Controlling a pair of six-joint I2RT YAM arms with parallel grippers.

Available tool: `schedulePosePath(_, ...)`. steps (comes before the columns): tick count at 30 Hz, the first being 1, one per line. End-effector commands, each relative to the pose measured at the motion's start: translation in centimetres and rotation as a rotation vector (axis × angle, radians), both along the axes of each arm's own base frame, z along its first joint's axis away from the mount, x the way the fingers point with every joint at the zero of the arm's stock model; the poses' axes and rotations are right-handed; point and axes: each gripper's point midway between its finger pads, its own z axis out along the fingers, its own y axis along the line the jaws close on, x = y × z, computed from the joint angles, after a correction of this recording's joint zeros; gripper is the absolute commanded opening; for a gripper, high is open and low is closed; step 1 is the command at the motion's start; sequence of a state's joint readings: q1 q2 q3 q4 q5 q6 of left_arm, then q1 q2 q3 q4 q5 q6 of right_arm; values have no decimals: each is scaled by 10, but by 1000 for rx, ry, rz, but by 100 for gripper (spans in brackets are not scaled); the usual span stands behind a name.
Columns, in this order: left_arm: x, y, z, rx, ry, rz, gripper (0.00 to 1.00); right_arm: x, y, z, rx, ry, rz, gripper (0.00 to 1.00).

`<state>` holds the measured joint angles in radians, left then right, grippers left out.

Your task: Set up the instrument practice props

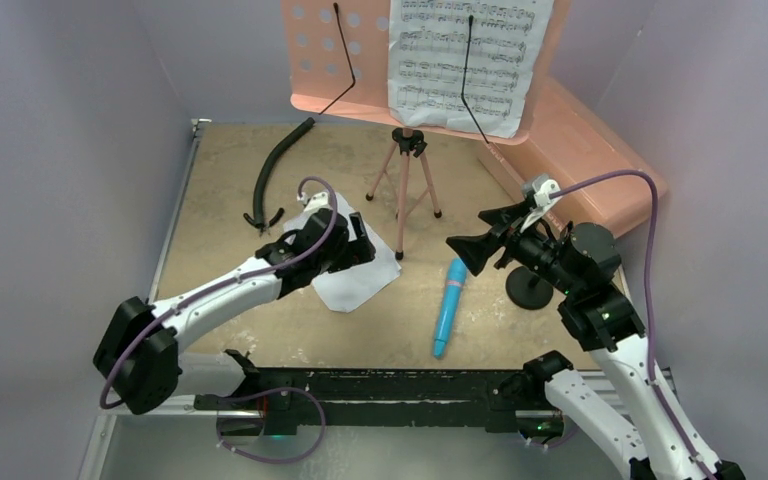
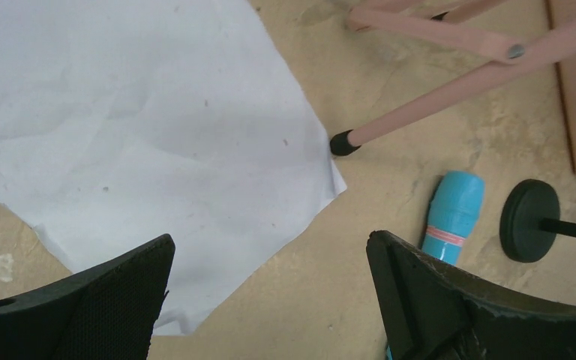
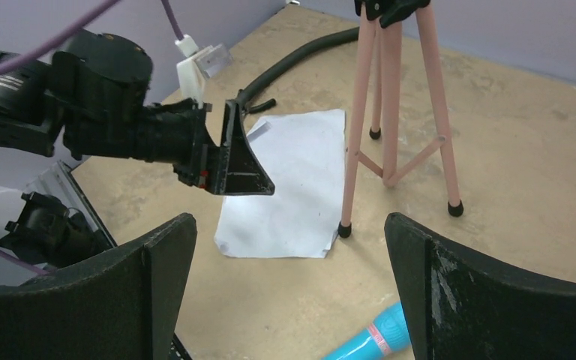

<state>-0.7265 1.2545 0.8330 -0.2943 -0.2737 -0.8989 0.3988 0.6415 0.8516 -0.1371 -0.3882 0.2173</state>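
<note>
Black-fingered left gripper [image 2: 270, 247]: gapes wide, holds nothing, hovers over loose sheet [image 2: 142, 127] lying flat, centre-left in top view. Same at right gripper [image 3: 291, 221]: wide, empty, near blue microphone [image 1: 449, 308], lower right. Looks thin, floppy, awkward to lift flat; best pinched at a free corner. Other sheet [image 1: 460, 60] on music stand [image 1: 320, 60], top centre.

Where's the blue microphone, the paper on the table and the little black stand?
blue microphone [image 1: 449, 308], top view, its middle.
paper on the table [image 2: 157, 135], left wrist view, its middle.
little black stand [image 1: 528, 293], top view, round base.
</note>
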Motion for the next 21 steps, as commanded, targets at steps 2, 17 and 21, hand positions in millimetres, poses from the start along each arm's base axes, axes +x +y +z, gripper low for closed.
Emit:
schedulePosePath(2, 8, -5, -18, -118, 158, 34, 99, 8, -1, -9, 25, 78, -46, 98)
schedulePosePath(17, 45, 73, -37, -303, 271, 187, 99, 16, 4, -37, -6, 214, -47, 98)
schedulePosePath(21, 49, 123, -37, -252, 283, 283, 99, 20, 6, -41, -4, 229, -49, 98)
